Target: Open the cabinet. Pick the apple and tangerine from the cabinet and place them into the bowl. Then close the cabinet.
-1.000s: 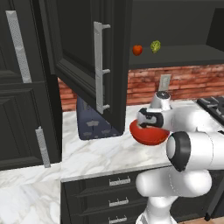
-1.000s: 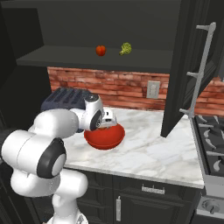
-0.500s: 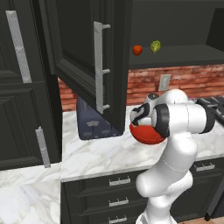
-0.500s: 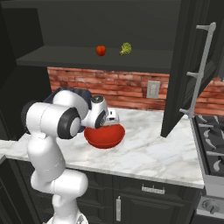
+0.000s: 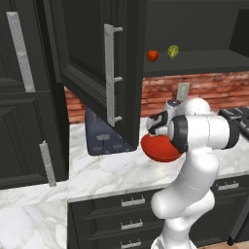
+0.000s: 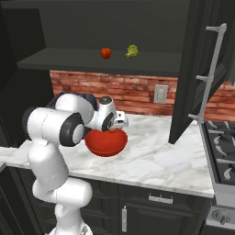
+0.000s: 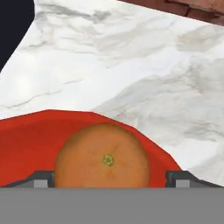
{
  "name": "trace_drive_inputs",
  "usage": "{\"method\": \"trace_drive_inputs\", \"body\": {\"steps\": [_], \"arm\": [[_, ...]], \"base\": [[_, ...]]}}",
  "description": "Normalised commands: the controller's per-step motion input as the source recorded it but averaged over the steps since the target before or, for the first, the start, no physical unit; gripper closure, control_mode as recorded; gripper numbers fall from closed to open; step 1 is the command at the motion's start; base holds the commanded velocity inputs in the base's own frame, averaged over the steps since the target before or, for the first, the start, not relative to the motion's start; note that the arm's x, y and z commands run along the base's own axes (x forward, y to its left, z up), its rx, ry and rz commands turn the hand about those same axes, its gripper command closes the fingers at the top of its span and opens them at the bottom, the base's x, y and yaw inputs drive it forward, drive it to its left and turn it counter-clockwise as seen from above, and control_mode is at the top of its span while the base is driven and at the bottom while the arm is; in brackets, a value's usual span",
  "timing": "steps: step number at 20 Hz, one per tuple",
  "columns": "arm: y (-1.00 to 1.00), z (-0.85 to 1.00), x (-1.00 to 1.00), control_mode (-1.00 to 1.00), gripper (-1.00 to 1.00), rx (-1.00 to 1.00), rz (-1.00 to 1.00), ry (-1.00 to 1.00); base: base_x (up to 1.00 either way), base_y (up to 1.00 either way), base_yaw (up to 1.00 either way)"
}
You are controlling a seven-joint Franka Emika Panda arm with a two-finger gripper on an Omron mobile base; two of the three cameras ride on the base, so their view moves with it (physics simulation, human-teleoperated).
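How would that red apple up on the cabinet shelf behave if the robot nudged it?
The apple looks round and glossy, so it would probably roll and might slip in a grip. It sits about midway back on the shelf, but a push could still tip it off.

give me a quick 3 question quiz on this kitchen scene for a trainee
1. True or false: the tangerine lies in the bowl.
2. Where is the apple? A) cabinet shelf B) counter C) bowl
3. Fill in: the cabinet doors stand ____.

Key: 1 false; 2 A; 3 open
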Motion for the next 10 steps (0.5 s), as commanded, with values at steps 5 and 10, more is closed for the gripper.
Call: {"method": "trace_drive_inputs", "body": {"steps": [5, 10], "arm": [[0.00, 0.79, -0.59, -1.00, -1.00, 0.00, -0.12, 0.00], [0.00, 0.93, -0.70, -1.00, -1.00, 0.00, -0.15, 0.00]], "base": [[0.00, 0.00, 0.00], [0.00, 0.00, 0.00]]}}
